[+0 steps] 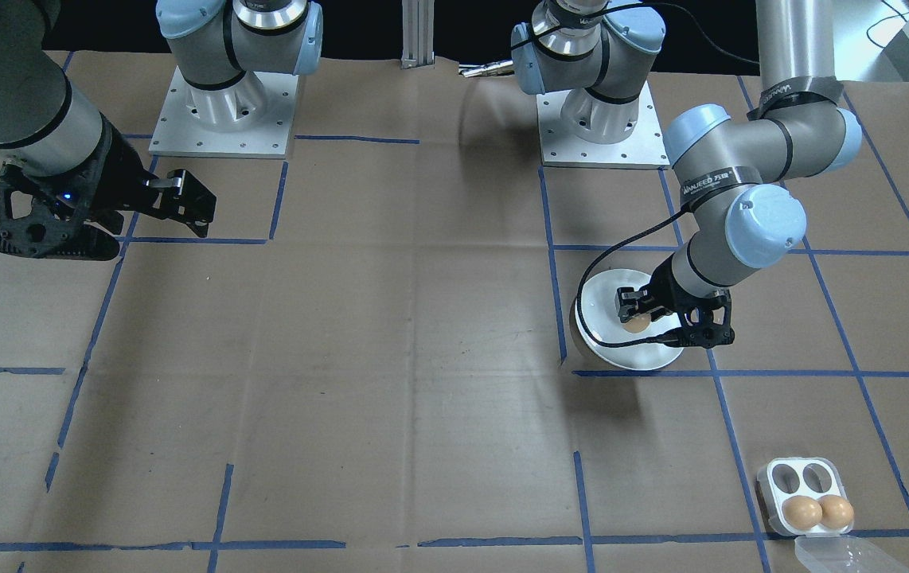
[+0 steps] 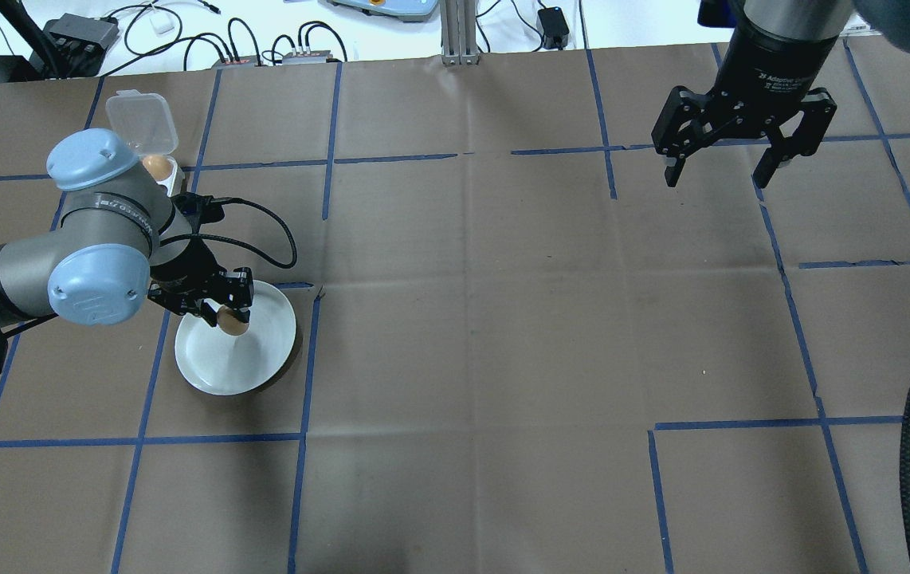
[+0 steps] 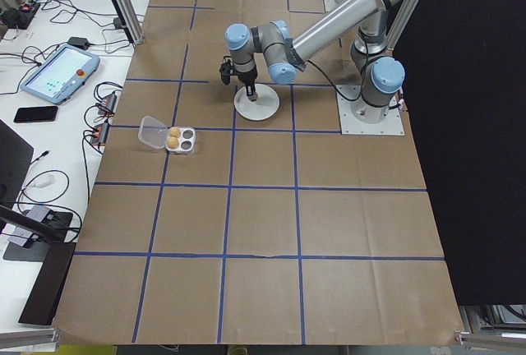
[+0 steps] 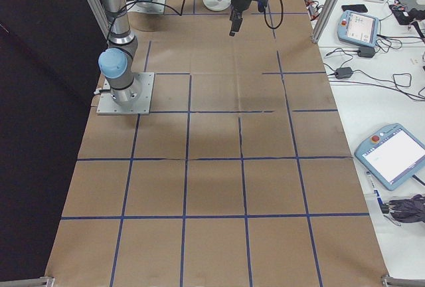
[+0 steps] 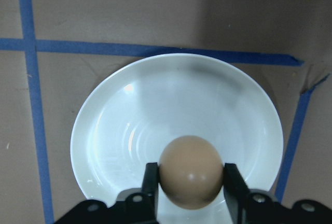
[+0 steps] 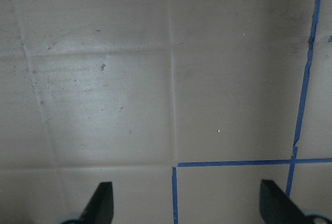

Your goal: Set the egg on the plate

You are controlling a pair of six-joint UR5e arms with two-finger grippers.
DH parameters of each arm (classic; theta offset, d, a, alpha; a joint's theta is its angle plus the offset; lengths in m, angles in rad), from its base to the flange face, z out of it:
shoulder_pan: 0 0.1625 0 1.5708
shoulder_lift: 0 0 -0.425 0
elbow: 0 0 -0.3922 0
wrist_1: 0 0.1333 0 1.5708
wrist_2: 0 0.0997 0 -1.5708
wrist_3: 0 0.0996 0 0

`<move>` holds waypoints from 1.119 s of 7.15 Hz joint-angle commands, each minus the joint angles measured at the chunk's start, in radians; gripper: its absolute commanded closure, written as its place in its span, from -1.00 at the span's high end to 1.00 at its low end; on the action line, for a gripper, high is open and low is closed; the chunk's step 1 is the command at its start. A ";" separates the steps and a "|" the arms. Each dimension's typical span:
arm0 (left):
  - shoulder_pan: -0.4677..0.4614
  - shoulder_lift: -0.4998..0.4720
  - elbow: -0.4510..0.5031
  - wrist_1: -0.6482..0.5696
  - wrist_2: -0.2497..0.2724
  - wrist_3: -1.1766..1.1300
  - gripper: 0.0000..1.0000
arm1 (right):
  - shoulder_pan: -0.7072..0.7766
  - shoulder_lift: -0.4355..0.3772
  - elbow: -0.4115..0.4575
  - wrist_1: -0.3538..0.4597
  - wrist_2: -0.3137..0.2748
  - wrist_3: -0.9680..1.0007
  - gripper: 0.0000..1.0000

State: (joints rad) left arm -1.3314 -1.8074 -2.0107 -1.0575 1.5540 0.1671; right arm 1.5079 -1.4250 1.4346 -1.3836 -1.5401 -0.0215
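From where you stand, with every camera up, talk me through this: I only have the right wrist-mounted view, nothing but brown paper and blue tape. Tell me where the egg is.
Observer: The egg is clamped between the fingers of the left gripper, over the plate.
Operator: Confirm it is centred.
Observer: No. In the left wrist view it hangs over the plate's near part, inside the rim.
Operator: Report the tray.
Observer: The egg tray holds two eggs, with two cups empty, its lid open.
Operator: Report my gripper.
Observer: The right gripper is open above bare paper, far from the plate.
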 commanded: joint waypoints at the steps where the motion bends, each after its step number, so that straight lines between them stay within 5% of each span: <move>1: 0.000 0.032 0.012 -0.004 0.001 0.000 0.98 | 0.000 0.000 0.000 0.000 0.000 0.000 1.00; 5: 0.001 0.167 0.172 -0.113 0.043 0.002 0.99 | 0.000 0.000 0.000 0.000 0.000 0.000 1.00; 8: 0.029 0.003 0.359 -0.111 0.041 0.055 0.99 | 0.000 0.000 0.000 0.000 0.000 0.000 1.00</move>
State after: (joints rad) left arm -1.3160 -1.7178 -1.7459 -1.1664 1.5952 0.1884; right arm 1.5079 -1.4250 1.4348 -1.3836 -1.5401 -0.0215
